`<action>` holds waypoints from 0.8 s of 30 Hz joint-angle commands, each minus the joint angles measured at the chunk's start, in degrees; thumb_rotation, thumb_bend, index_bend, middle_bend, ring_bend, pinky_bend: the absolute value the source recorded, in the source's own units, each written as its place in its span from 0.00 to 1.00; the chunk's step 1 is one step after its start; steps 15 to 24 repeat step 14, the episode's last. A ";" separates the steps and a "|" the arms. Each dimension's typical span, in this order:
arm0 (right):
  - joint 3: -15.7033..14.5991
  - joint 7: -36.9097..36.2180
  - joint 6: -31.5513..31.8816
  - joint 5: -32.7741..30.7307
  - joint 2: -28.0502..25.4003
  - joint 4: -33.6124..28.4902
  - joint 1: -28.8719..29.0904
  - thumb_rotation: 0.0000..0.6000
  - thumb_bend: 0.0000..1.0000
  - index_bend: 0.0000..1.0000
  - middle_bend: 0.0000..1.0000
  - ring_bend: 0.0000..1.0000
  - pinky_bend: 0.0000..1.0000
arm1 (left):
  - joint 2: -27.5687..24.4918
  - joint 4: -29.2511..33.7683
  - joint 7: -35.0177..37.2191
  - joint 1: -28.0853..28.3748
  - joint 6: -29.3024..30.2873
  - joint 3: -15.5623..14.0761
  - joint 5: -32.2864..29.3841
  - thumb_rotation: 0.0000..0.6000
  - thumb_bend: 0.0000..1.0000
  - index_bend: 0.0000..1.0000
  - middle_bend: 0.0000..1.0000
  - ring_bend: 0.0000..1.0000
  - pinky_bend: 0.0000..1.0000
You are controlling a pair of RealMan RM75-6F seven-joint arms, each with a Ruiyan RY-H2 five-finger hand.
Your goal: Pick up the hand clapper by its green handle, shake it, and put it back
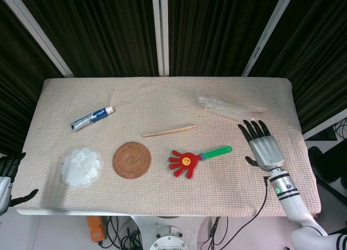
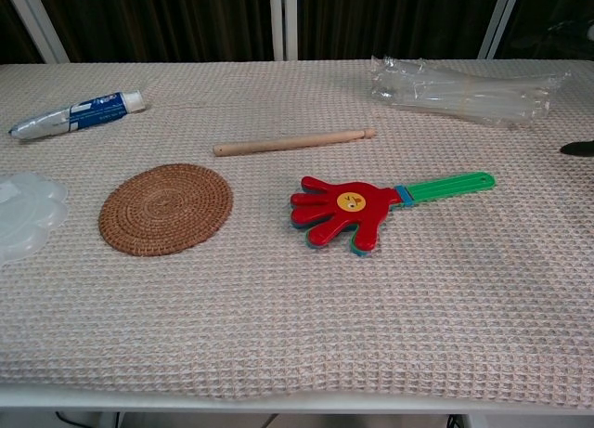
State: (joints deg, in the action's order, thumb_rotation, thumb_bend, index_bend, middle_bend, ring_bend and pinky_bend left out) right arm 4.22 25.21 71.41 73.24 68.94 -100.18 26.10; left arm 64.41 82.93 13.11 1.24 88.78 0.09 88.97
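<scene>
Right hand [image 1: 265, 149]: fingers [image 1: 252, 129] spread and straight, pointing toward 12 o'clock, holding nothing. Palm faces down over the table [image 1: 162, 93] near its right edge. In the chest view only a dark fingertip shows at the right border.

Left hand [image 1: 5, 174]: only dark fingers [image 1: 12, 162] and part of the hand show at the lower left corner of the head view, off the table. They look loosely spread with nothing in them, but the crop is tight; I cannot tell for sure.

Clapper [image 1: 196, 158]: lies flat on the table, at about 9 o'clock from the right hand and apart from it. Red palm end toward 9 o'clock, green handle [image 1: 218, 151] toward 3 o'clock, tilted slightly up to the right. No hand touches it.

Around the clapper: coaster [image 1: 132, 160] at 9 o'clock, near; wooden stick [image 1: 168, 130] at 11 o'clock; clear plastic wrap [image 1: 230, 108] at 1 o'clock; toothpaste tube [image 1: 92, 118] and white lid [image 1: 81, 166] well off to the left.

Progress, judged: the clapper rests on the table and the right hand is free of it, which fits the put-back step being done. Whether the shake took place cannot be read from this moment. If it did, nothing is left but clearing the arm.
</scene>
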 commanded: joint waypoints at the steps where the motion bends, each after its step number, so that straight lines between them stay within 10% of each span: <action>1: -7.14 -7.04 16.30 12.27 -1.50 8.49 -12.54 1.00 0.16 0.00 0.00 0.00 0.00 | -0.31 0.86 -2.36 0.17 -0.16 0.44 -0.59 1.00 0.12 0.04 0.03 0.00 0.04; 24: -7.18 -13.54 22.36 13.02 4.55 19.24 -20.81 1.00 0.17 0.00 0.00 0.00 0.00 | 0.21 0.53 -10.91 0.14 -0.56 1.29 -2.70 1.00 0.12 0.04 0.03 0.00 0.03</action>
